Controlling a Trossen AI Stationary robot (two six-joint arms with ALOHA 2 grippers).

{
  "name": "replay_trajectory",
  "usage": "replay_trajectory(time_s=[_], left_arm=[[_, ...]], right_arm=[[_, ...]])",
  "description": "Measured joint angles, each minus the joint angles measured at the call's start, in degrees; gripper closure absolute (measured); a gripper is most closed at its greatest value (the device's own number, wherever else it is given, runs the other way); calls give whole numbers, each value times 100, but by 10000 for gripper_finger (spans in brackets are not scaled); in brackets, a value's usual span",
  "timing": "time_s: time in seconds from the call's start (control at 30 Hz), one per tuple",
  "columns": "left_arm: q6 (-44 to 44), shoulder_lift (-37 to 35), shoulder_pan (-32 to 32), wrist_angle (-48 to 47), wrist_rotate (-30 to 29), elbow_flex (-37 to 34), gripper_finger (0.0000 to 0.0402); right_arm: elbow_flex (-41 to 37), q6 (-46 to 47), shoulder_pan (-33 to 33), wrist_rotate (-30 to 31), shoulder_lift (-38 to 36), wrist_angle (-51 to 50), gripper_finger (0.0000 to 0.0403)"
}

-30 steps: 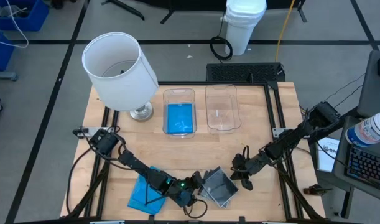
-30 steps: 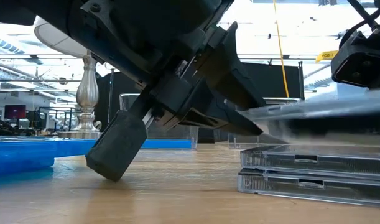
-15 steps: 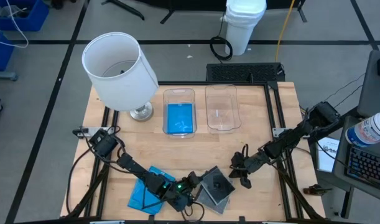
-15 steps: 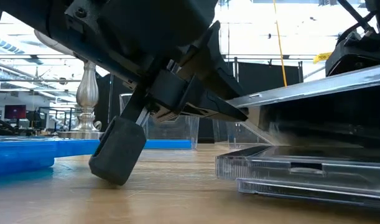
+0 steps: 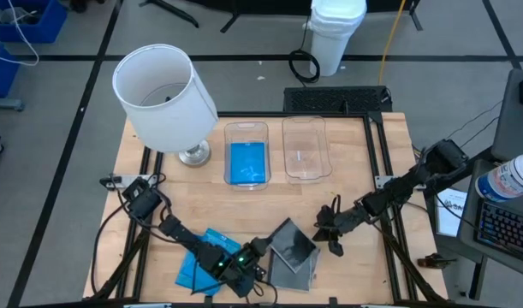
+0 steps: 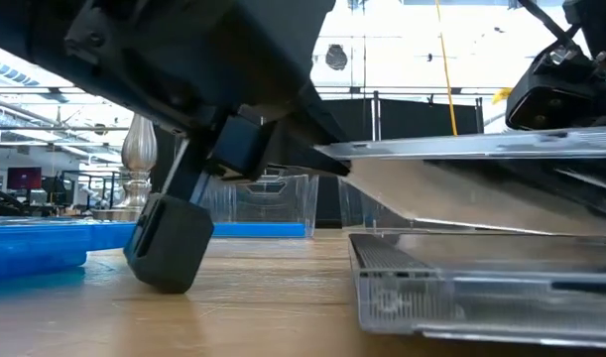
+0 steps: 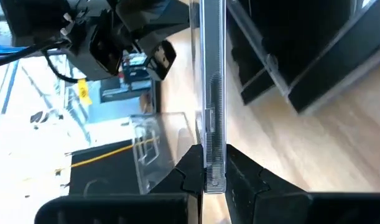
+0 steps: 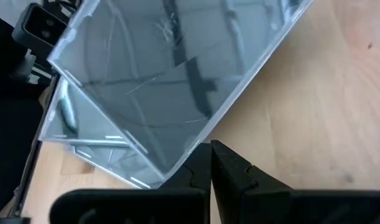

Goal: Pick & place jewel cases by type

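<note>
A clear jewel case with a dark inside (image 5: 293,239) hangs over a stack of like cases (image 5: 294,270) near the table's front edge. My left gripper (image 5: 264,250) is shut on it. In the left wrist view the case (image 7: 212,81) shows edge-on. Blue jewel cases (image 5: 195,259) lie flat on the table to the left of the stack. My right gripper (image 5: 324,236) is shut and points at the lifted case's right side (image 8: 177,74). More blue cases lie in the left bin (image 5: 246,161). My left gripper pinches the case's two flat faces between its fingers at the rim (image 7: 213,163) on the case's left side. The fingers come nearly level from the table's near left. The case (image 6: 481,149) sits tilted, lifted clear of the stack (image 6: 481,293). My right gripper has its shut fingertips (image 8: 209,149) right at the lifted case's edge (image 8: 191,148); whether they touch it I cannot tell.
A white lamp (image 5: 165,96) stands at the far left. Beside the bin with blue cases stands a clear bin (image 5: 306,151). Bare wood lies between the bins and the arms. The table's front edge is close behind the stack.
My left gripper has turned at the wrist and swung a little toward the table's left. The clear case has come up off the stack, tipped slanting, and now sits tilted above it. Seen from above, it has turned about and shifted toward the far edge.
</note>
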Motion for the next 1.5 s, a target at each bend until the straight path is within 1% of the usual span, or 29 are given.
replay_trajectory(time_s=[0.2,0.37,0.67,0.7,0.77,0.87,0.93,1.1,1.13,1.2,1.33,1.4,1.5], left_arm=[[413,2,-53,142,-708,-4,360],[746,-100,-53,201,-1196,-2,361],[899,-729,-191,215,-1455,20,362],[898,-795,-213,164,-1487,20,362],[834,-1009,-273,-288,-1581,20,362],[565,-1380,-355,-896,-1920,22,362],[546,-1652,-397,-1189,-1894,22,361],[673,-2293,-305,-1413,-1886,22,362],[680,-2401,-262,-1432,-1888,22,362],[681,-2567,-176,-1540,-1893,24,362],[820,-2690,-20,-1692,-1814,24,362],[889,-2688,47,-1721,-1745,24,362],[889,-2688,149,-1806,-1738,24,362]], right_arm=[[-2,-184,-119,31,-324,-31,403],[-4,-474,-155,283,-704,-143,403],[-2,-862,-150,770,-1766,-727,403],[-2,-902,-150,840,-1899,-732,403],[-3,-992,-150,913,-2220,-816,403],[-4,-1184,-148,1034,-2672,-846,403],[-2,-1362,-148,1034,-2936,-792,403],[-2,-2000,-148,1034,-3530,-775,403],[-4,-2069,-148,1034,-3612,-775,403],[-2,-1920,-148,1034,-3715,-669,401],[-4,-1818,-249,1032,-3753,-135,375],[-4,-1741,-281,1027,-3747,25,354],[-4,-1379,-423,1027,-3752,295,318]])
